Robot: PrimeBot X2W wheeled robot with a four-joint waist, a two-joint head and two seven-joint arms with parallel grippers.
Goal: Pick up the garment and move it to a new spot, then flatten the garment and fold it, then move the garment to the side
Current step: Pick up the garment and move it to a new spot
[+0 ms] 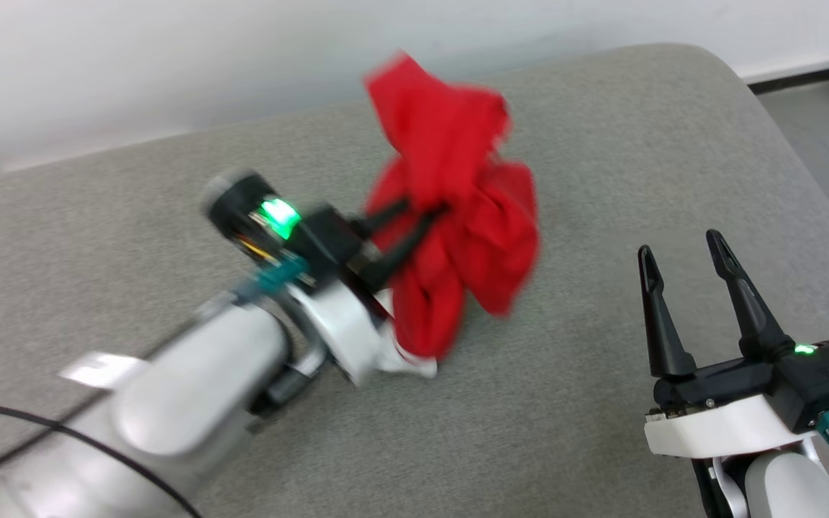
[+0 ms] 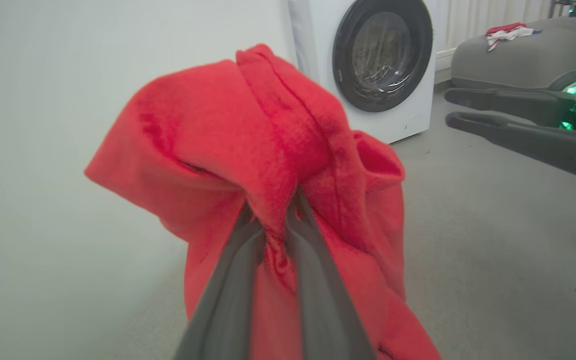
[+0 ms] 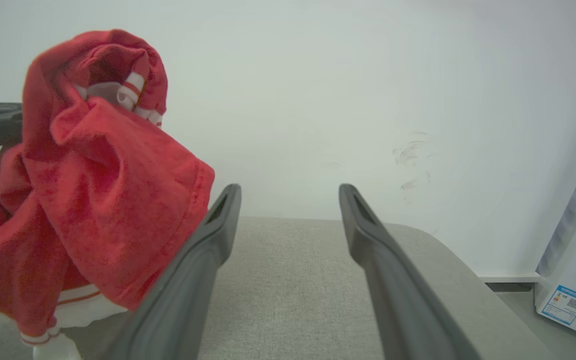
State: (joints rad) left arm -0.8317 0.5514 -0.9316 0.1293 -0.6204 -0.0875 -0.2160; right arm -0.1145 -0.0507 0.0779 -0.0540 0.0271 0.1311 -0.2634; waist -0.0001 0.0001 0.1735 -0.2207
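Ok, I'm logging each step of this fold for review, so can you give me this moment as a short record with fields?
item: garment, red, bunched, white striped sleeve trim hanging lowest
position: held up over the grey cushioned surface; whether its lower end touches is unclear
left tool: shut on the garment, pinching a fold
right tool: open, holding nothing, right of the garment and apart from it
background: washing machine, in the left wrist view
task stage: garment picked up, not yet flattened or folded

The left gripper [image 1: 425,208] has its dark jaws pinched on a bunched red cloth garment [image 1: 486,237] that spills past them above grey woven upholstery [image 1: 601,144]. The right gripper [image 1: 679,244] has its jaws spread, well apart from the cloth.
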